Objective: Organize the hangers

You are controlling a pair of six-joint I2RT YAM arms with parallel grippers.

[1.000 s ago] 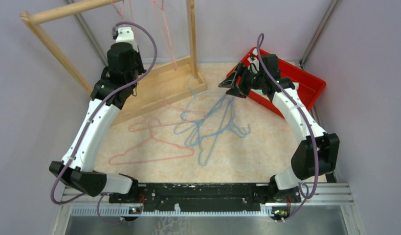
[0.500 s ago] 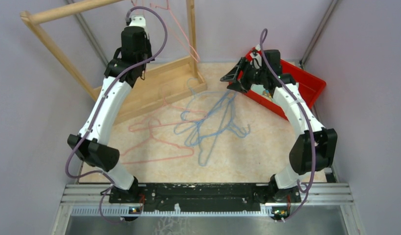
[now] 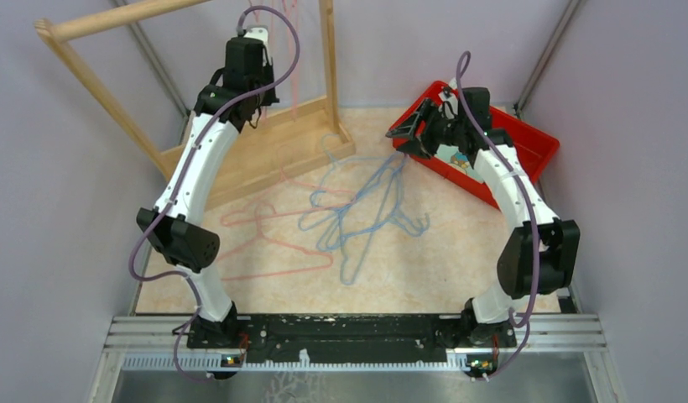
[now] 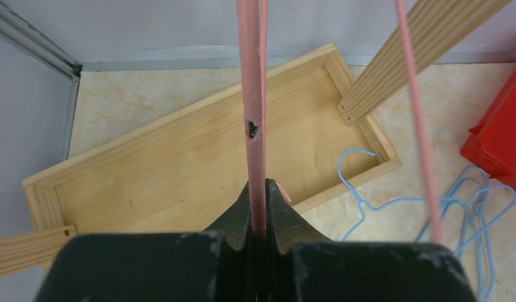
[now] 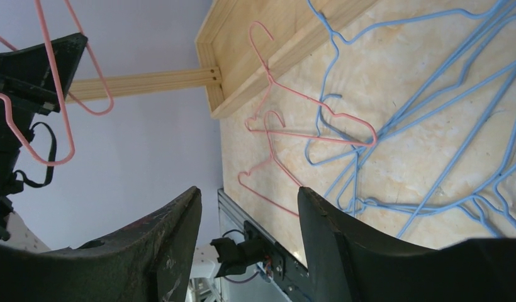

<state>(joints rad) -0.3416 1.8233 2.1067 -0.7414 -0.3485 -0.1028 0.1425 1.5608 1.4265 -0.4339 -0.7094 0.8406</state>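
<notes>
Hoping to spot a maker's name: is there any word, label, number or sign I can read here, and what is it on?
None readable: no writing shows on the light wooden clothes rack, the red plastic bin, the pink wire hanger or the light blue wire hangers.
A small coloured item in the bin is too small to read.

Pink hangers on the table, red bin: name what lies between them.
A tangle of blue hangers, plain in the top view.
</notes>
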